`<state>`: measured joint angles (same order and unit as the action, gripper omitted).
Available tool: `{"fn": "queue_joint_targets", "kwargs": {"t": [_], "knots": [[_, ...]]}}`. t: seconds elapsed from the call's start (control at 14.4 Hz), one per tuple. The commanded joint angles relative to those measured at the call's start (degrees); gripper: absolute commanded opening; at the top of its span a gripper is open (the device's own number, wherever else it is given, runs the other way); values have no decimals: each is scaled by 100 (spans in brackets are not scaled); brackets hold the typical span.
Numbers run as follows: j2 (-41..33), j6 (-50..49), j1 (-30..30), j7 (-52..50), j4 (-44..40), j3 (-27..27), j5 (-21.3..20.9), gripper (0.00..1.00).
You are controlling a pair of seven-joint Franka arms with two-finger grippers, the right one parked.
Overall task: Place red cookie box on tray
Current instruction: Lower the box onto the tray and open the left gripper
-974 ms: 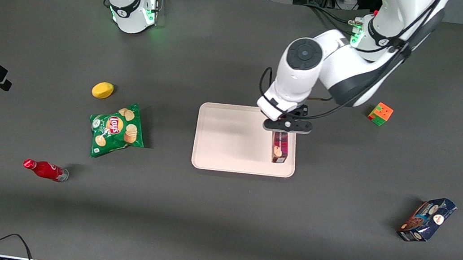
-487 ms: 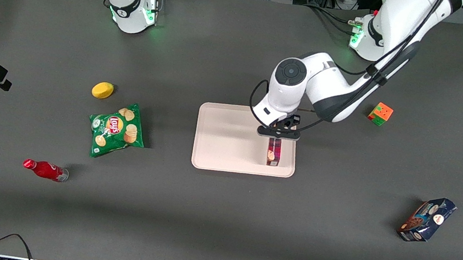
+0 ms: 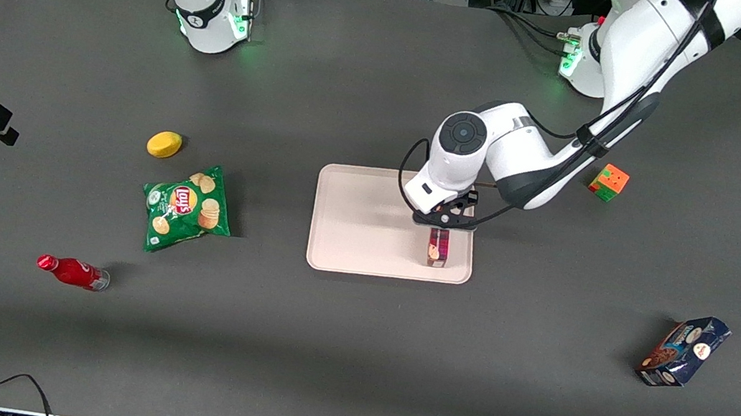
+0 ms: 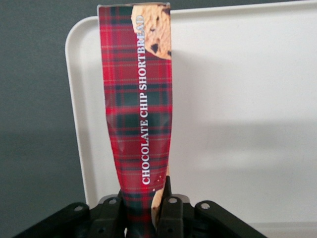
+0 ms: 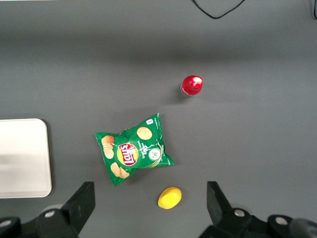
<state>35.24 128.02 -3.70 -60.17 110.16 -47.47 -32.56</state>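
Note:
The red cookie box (image 3: 438, 247), dark red tartan with a cookie picture, is over the pale pink tray (image 3: 367, 229), near the tray's edge toward the working arm's end. In the left wrist view the box (image 4: 138, 109) reaches from the fingers out to the tray's rim (image 4: 79, 124), with the tray floor (image 4: 247, 124) beside it. My left gripper (image 3: 443, 220) is shut on the box's end; its fingers (image 4: 169, 210) pinch the box's sides. Whether the box rests on the tray floor is not clear.
An orange-green cube (image 3: 609, 182) and a dark blue cookie box (image 3: 684, 351) lie toward the working arm's end. A green chip bag (image 3: 187, 207), a yellow lemon (image 3: 164, 144) and a small red bottle (image 3: 73, 272) lie toward the parked arm's end.
My left gripper has come down over the tray with the box, and shifted slightly toward the tray's middle. The box now sits lower, close to the tray floor.

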Motion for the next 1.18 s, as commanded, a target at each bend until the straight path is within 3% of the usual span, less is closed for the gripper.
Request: {"fn": "queue_joint_targets", "kwargs": {"t": [0.0,0.63,0.97,1.11], "knots": [[-26,303,19,-232,103,88,-110,18],[167,637,27,-276,129,255,-453,22],[185,637,19,-276,120,291,-453,98],[185,628,19,-276,120,325,-453,100]]}}
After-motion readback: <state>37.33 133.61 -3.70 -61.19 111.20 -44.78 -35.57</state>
